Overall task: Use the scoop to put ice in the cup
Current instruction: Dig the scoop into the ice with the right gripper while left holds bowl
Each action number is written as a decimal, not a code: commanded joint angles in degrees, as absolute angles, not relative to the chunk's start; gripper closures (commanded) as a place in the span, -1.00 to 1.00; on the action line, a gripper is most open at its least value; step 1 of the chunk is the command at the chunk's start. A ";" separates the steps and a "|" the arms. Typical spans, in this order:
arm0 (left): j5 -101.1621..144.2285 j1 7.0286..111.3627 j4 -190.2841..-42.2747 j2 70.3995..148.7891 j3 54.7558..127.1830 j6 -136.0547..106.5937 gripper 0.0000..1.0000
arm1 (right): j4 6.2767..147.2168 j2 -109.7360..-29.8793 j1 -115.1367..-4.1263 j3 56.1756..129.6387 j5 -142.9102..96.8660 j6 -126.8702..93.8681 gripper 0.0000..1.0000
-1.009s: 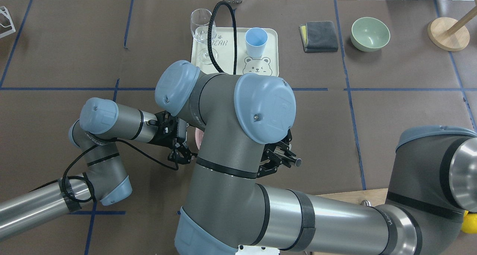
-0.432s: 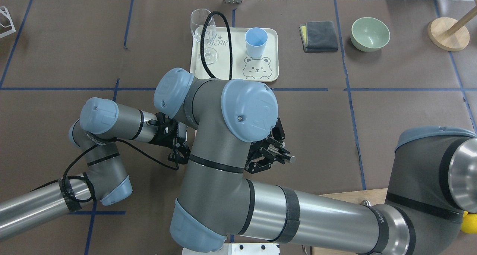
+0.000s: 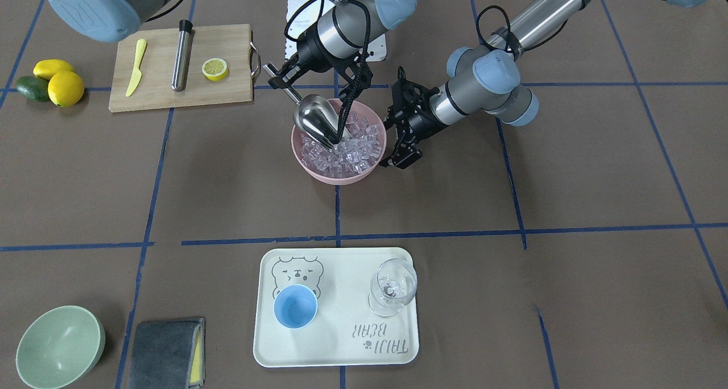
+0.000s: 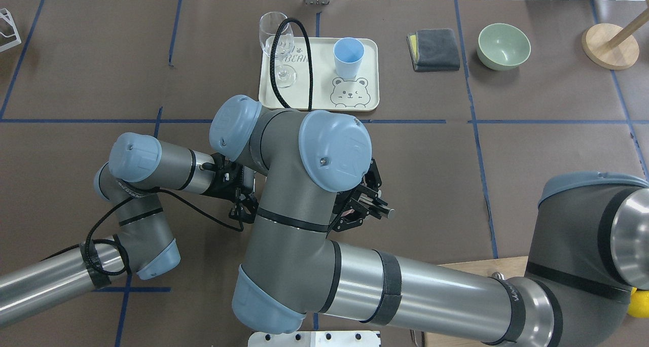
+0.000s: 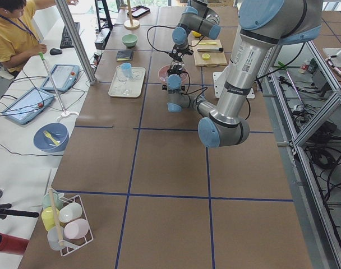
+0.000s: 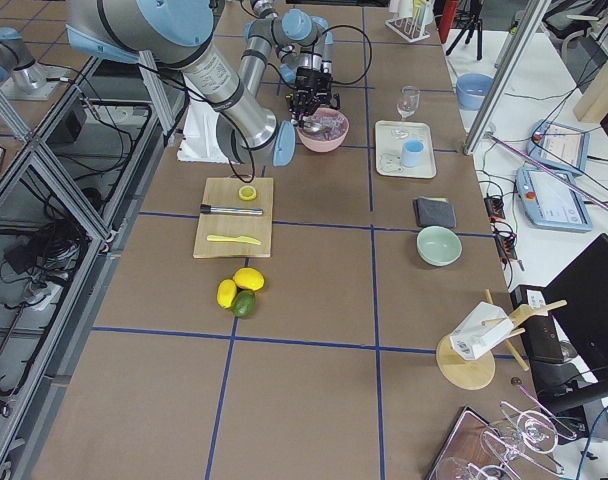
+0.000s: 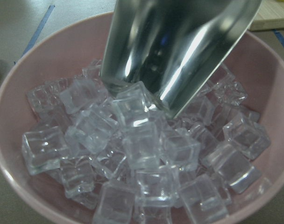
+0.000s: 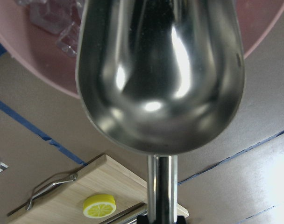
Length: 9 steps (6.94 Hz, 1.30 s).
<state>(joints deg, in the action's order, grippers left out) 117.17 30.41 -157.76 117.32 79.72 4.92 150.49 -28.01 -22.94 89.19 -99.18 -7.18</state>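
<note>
The steel scoop tilts mouth-down into the ice, a heap of clear cubes in a pink bowl. My right gripper is shut on the scoop's thin handle, up and behind the bowl. In the left wrist view the scoop's lip rests against the cubes. My left gripper hangs beside the bowl's rim and looks open and empty. The light-blue cup stands empty on a cream tray. In the overhead view my right arm hides the bowl.
A clear stemmed glass stands on the tray beside the cup. A cutting board behind the bowl holds a yellow knife, a steel cylinder and a lemon half. A pale green bowl and a grey cloth sit at the table's far side.
My right arm has moved down a little, carrying the scoop handle lower over the bowl. The left arm has not moved.
</note>
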 commanded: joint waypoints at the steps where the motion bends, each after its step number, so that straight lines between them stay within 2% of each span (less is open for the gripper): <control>1: 117.16 30.41 -157.76 117.33 79.72 4.92 -1.00 | 146.18 -28.56 -22.94 87.19 -98.79 -8.61 1.00; 6: 117.16 30.41 -157.76 117.33 79.72 4.92 -1.00 | 136.95 -32.86 -23.03 88.50 -98.70 -9.93 1.00; 9: 117.16 30.41 -157.76 117.42 79.72 4.92 -1.00 | 131.85 -40.14 -23.03 96.48 -98.70 -12.21 1.00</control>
